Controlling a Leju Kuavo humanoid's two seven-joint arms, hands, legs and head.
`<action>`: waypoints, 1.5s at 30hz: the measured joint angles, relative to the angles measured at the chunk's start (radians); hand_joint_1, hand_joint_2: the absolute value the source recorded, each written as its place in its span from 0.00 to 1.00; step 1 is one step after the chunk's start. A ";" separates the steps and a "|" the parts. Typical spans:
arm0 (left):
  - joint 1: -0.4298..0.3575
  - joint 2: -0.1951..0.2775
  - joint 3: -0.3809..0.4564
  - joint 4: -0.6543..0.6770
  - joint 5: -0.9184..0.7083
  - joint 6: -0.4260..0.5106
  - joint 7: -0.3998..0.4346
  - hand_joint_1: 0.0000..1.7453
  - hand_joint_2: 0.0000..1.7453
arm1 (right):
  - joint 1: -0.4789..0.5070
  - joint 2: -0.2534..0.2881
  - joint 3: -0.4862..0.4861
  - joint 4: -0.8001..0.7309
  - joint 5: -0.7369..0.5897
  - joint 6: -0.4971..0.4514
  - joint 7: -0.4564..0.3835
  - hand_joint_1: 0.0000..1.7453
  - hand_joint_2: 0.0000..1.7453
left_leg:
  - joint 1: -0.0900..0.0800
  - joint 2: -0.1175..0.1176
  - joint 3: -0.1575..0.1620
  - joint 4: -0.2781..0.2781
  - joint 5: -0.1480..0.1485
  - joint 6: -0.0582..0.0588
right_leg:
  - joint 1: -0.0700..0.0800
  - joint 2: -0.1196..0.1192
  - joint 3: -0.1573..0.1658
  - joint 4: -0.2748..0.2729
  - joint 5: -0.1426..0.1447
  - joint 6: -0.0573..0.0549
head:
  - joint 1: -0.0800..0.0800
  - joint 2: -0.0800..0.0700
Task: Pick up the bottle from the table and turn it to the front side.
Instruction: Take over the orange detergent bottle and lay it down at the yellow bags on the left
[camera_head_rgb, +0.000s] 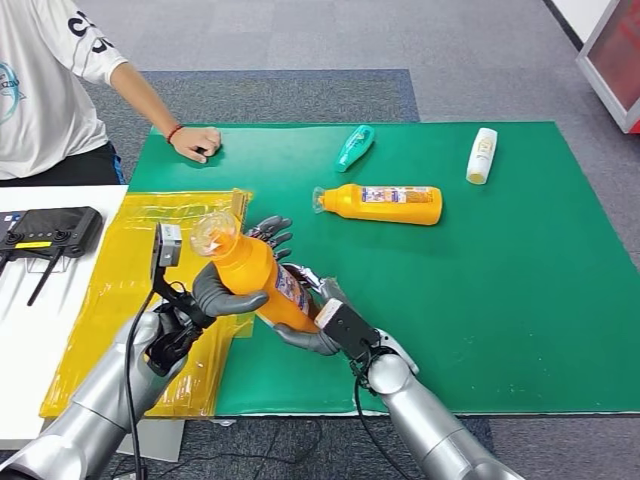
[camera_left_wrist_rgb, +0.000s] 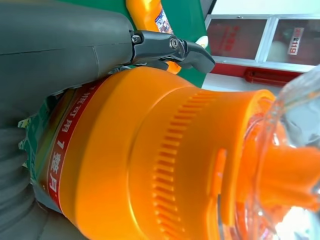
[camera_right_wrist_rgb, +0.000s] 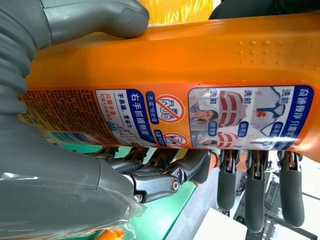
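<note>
the orange bottle (camera_head_rgb: 256, 280) is held tilted above the green mat (camera_head_rgb: 490, 300), its clear cap (camera_head_rgb: 213, 233) raised toward the yellow bag (camera_head_rgb: 121, 290). its neck end is gripped by the left hand (camera_head_rgb: 226, 290), thumb across the front. its lower, labelled part is clasped from below by the right hand (camera_head_rgb: 309, 325). beyond both hands, a second orange bottle (camera_head_rgb: 381, 204), a teal bottle (camera_head_rgb: 355, 147) and a white bottle (camera_head_rgb: 481, 155) are laid on the mat. a person's hand (camera_head_rgb: 198, 142) is rested at the mat's far corner.

Left hand (camera_head_rgb: 226, 285) and right hand (camera_head_rgb: 313, 320) both clasped, arms raised
</note>
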 joint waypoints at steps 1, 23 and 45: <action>-0.001 0.000 0.000 0.000 0.000 0.000 0.000 1.00 1.00 | 0.000 0.000 0.000 0.000 0.000 0.000 0.000 1.00 1.00 | 0.000 0.000 0.000 0.000 0.000 0.000 | 0.000 0.000 0.000 0.000 0.000 0.000 | 0.000 0.000; -0.002 0.000 0.002 0.003 -0.034 0.002 -0.030 1.00 1.00 | 0.000 0.000 0.005 0.000 -0.002 -0.012 0.001 0.00 1.00 | 0.000 0.000 0.000 0.000 0.000 0.000 | 0.000 0.000 0.000 0.000 0.000 0.000 | 0.000 0.000; 0.019 0.020 0.005 -0.018 -0.138 0.051 -0.070 1.00 1.00 | 0.017 -0.003 -0.053 -0.012 -0.160 0.065 -0.037 0.00 1.00 | 0.000 0.001 0.000 0.000 0.000 0.000 | 0.000 0.001 -0.001 0.000 0.001 -0.001 | 0.000 0.000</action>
